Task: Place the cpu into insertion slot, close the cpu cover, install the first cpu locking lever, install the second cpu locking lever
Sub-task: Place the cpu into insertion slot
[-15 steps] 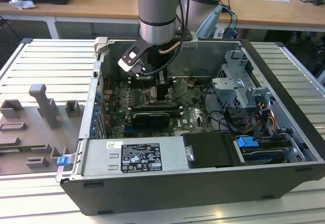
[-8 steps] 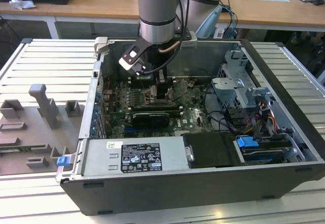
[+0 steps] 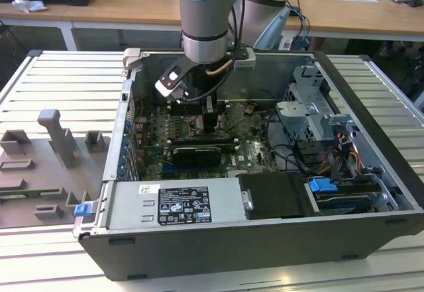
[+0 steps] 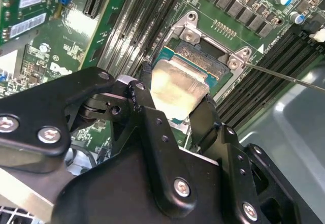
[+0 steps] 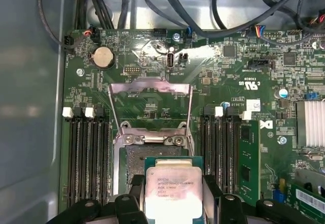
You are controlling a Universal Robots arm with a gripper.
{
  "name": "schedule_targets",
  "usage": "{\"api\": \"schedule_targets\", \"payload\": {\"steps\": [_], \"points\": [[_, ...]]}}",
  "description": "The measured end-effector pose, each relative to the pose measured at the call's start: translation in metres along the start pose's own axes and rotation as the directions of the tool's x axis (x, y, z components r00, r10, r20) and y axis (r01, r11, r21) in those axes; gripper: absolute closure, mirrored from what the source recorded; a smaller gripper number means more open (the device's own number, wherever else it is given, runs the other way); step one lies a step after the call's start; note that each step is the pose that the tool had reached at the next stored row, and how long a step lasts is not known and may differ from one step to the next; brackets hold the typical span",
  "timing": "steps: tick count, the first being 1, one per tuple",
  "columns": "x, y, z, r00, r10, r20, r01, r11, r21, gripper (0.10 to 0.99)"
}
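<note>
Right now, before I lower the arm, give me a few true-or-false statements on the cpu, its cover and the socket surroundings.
1. The gripper grips the cpu between its fingers. True.
2. The cpu cover is shut over the insertion slot. False: it is swung open, clear of the slot.
3. Black memory slots run on both sides of the insertion slot. True.
4. The computer case has its side panel on. False: the side is open and the motherboard is exposed.

Bright even light, glare on the cpu (image 4: 177, 89)
</note>
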State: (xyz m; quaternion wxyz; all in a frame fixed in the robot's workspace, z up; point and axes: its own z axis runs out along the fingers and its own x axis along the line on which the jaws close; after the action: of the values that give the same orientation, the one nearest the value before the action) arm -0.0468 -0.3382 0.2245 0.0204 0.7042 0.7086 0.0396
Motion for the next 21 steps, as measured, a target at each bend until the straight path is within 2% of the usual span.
{"api": "schedule_targets", "payload": {"steps": [2, 6, 9, 11, 21], "points": [[0.0007, -0.0003, 0.0030, 1.0000, 0.000, 0.0001, 0.000, 1.0000, 0.000, 0.549], [0.0075, -0.0004, 0.0059, 1.0000, 0.000, 0.0000, 0.000, 1.0000, 0.000, 0.549], [0.0145, -0.0010, 0.0133, 1.0000, 0.004, 0.0001, -0.004, 1.0000, 0.000, 0.549], [0.0145, -0.0012, 0.0167, 0.9999, 0.010, 0.0015, -0.010, 0.9999, 0.000, 0.549], [0.0167, -0.0018, 0.0240, 0.9998, 0.013, 0.0125, -0.013, 0.9999, 0.000, 0.549]]}}
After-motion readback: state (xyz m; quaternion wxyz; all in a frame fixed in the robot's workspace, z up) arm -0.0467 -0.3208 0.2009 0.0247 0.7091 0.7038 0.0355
